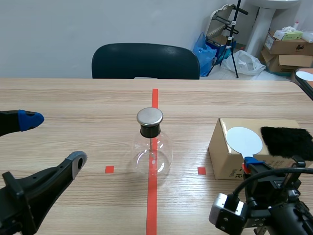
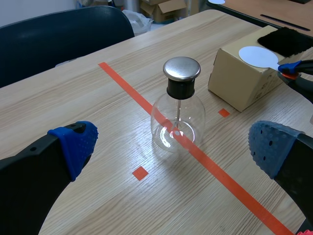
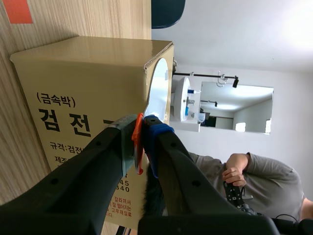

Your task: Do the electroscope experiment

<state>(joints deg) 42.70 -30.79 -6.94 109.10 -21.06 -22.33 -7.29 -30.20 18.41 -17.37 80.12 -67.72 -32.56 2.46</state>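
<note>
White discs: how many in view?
2. One white disc lies on the cardboard box, its orange handle clamped in the right gripper. The second white disc sits on the neighbouring table, at the scene view's right edge. Others may be hidden.

A dark chair stands between wooden table and pale wall.
</note>
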